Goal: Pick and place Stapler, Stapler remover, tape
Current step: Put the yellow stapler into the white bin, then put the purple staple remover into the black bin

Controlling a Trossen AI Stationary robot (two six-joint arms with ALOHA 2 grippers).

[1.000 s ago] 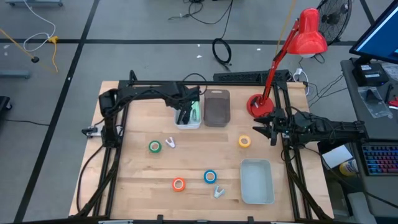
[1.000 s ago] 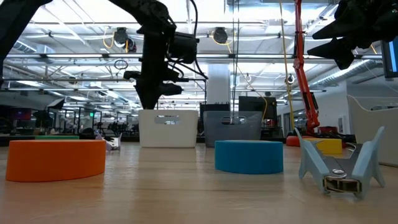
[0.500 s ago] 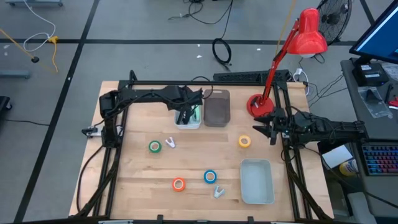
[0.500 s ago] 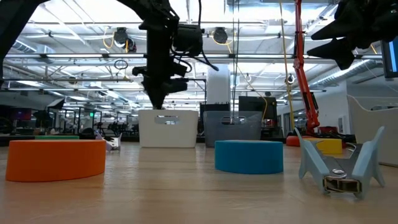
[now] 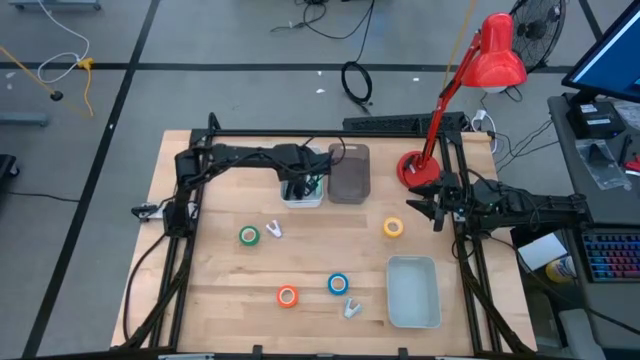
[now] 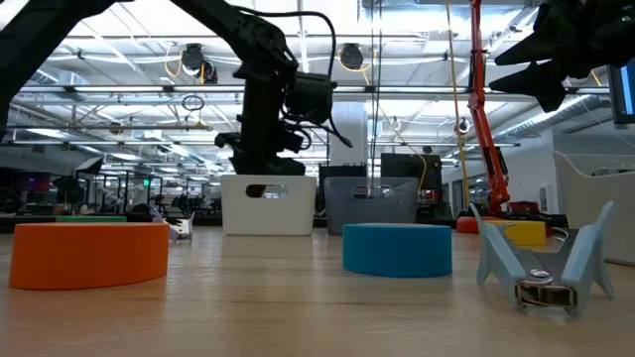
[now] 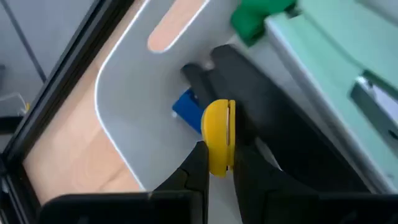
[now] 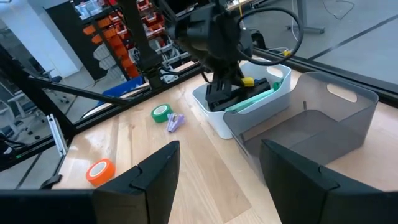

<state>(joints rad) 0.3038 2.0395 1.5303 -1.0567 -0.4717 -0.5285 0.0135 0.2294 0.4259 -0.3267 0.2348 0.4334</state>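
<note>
**Desk:** Where is the left gripper [image 5: 298, 188]?

**Photographer:** Down inside the white bin [image 5: 300, 204], at the back of the table. Its fingers [image 7: 198, 155] are clenched on a yellow piece [image 7: 217, 130] of a black tool [image 7: 273, 124] lying in that bin. A mint-green stapler [image 8: 252, 99] lies in the bin alongside the tool.

**Desk:** And the right gripper [image 5: 425, 207]?

**Photographer:** It hangs in the air well to the right of the white bin, jaws spread wide and holding nothing.

**Desk:** The tape?

**Photographer:** All four rolls lie flat on the wood, outside the white bin. The green roll [image 5: 249, 236] is the closest, a little in front of the bin and off towards the left arm's side. The yellow roll [image 5: 393, 227] lies to the bin's right, near the right gripper. The blue roll [image 5: 338, 284] and the orange roll [image 5: 287, 296] lie well in front of the bin, near each other.

**Desk:** The staple removers?

**Photographer:** A purple one [image 5: 272, 229] lies just in front of the white bin, beside the green roll. A pale blue one [image 5: 349, 307] lies farthest from the bin, just beyond the blue roll.

**Desk:** Anything else?

**Photographer:** A grey bin [image 5: 349, 175] stands against the white bin's right side. A pale tray [image 5: 413, 291] stands well in front of the white bin and to its right. A red desk lamp [image 5: 497, 55] rises behind the bin, far to the right.
</note>
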